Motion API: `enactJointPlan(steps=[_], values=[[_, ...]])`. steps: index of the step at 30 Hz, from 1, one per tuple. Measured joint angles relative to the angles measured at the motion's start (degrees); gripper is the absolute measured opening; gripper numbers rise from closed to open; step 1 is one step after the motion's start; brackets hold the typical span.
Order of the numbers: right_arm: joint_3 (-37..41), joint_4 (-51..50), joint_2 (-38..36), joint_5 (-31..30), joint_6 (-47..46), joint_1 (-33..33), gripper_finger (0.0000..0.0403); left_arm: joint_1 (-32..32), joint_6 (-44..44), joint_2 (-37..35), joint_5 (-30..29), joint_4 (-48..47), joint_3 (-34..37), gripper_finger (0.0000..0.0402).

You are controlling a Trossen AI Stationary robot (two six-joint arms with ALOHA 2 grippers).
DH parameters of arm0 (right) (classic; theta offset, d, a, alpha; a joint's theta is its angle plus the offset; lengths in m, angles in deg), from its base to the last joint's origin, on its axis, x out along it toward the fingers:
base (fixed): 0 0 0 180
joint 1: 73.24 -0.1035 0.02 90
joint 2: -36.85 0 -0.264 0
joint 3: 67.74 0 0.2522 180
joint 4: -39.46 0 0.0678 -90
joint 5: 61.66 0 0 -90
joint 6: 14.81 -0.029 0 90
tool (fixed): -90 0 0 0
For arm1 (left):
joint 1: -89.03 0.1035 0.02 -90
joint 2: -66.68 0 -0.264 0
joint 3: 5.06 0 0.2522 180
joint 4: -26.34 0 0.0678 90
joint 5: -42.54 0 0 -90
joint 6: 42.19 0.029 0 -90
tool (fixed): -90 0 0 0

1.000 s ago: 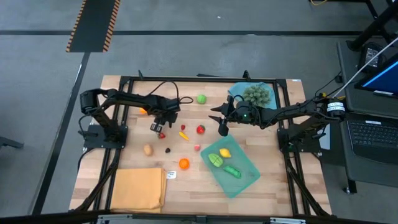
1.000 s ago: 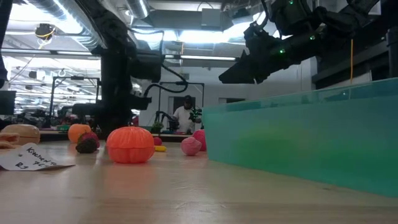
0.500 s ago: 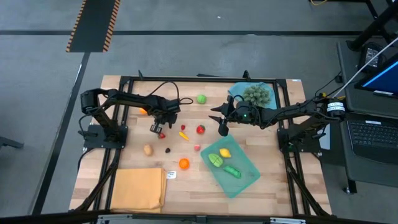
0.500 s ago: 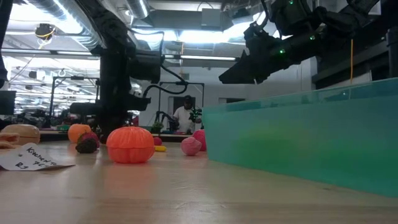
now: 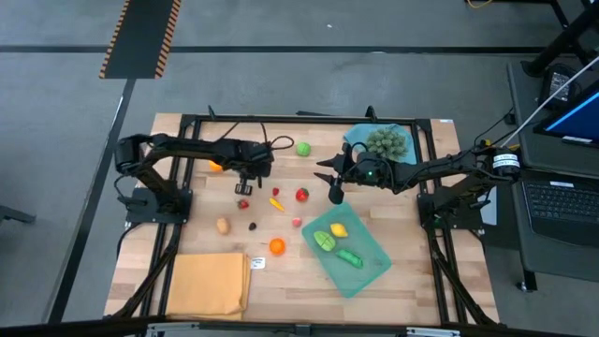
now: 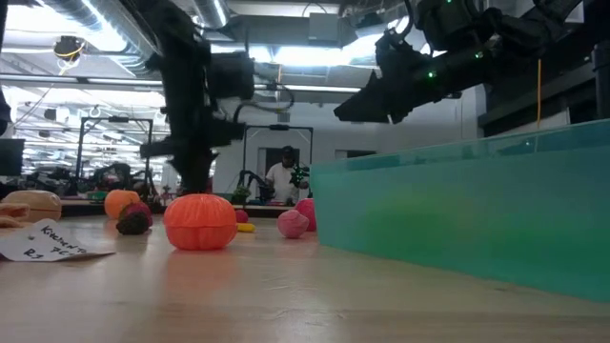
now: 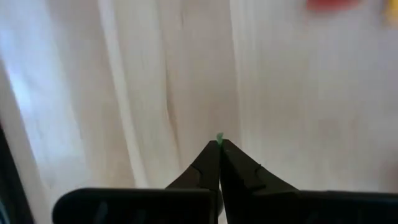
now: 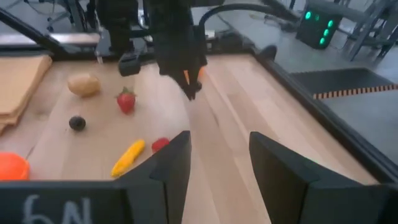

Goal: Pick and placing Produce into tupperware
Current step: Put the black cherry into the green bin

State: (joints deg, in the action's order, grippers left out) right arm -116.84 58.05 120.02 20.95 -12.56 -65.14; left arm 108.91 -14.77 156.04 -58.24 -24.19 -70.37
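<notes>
**Desk:** What has changed on your side?

**Operator:** My left gripper (image 5: 246, 180) was slightly open down by the strawberry (image 5: 243, 203) a second ago. Now its fingers are pressed together, and it has lifted and shifted toward the back of the table. The strawberry has not gone with it and still lies on the wood, apart from the gripper.

**Desk:** So it missed?

**Operator:** I think so. In the left wrist view a tiny green fleck (image 7: 219, 137) shows at the closed tips. It may be a scrap of leaf, but I can't tell from here. I'd judge that pick needs doing again.

**Desk:** And the right arm?

**Operator:** The right gripper (image 5: 334, 192) hangs above mid-table, just behind the tupperware (image 5: 372, 271). Its fingers are apart with nothing between them.

**Desk:** Give me the count.

**Operator:** There is one tupperware, toward the front right. It holds three pieces: a yellow lemon (image 5: 339, 229), a cut green fruit (image 5: 324, 241) and a cucumber (image 5: 349, 258). I count ten loose on the table:
- the strawberry
- a green ball (image 5: 303, 148)
- an orange piece (image 5: 215, 167) by the left arm
- a small red one (image 5: 276, 191)
- a yellow-orange stick (image 5: 276, 202)
- a tomato (image 5: 301, 195)
- a potato (image 5: 223, 225)
- a dark berry (image 5: 252, 225)
- a pink piece (image 5: 296, 222)
- an orange pumpkin (image 5: 277, 245)
</notes>
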Motion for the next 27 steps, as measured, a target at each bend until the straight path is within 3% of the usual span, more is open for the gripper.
enactJointPlan(steps=[6,12,17,21,27], values=[[0.0,-1.95,-3.25,-0.02,-0.01,0.0,0.0166,-0.14,-4.4,-9.63,2.78,2.84,-0.11,0.0],[-0.01,-12.39,-10.92,-0.03,0.41,-0.74,0.0166,-1.34,-8.26,-19.87,12.54,11.03,-0.11,0.0],[0.02,-20.78,-18.22,-0.02,1.15,-2.38,0.0166,-2.96,-8.99,-23.85,14.83,15.12,-0.17,0.0],[2.26,-18.65,-23.29,-0.04,2.66,-3.52,0.0166,-4.19,-9.02,-23.88,14.95,19.37,1.04,0.0],[13.94,-9.07,-31.29,-0.01,2.8,-4.42,0.0166,-4.39,-10.6,-23.82,20.47,37.68,10.97,0.0]])
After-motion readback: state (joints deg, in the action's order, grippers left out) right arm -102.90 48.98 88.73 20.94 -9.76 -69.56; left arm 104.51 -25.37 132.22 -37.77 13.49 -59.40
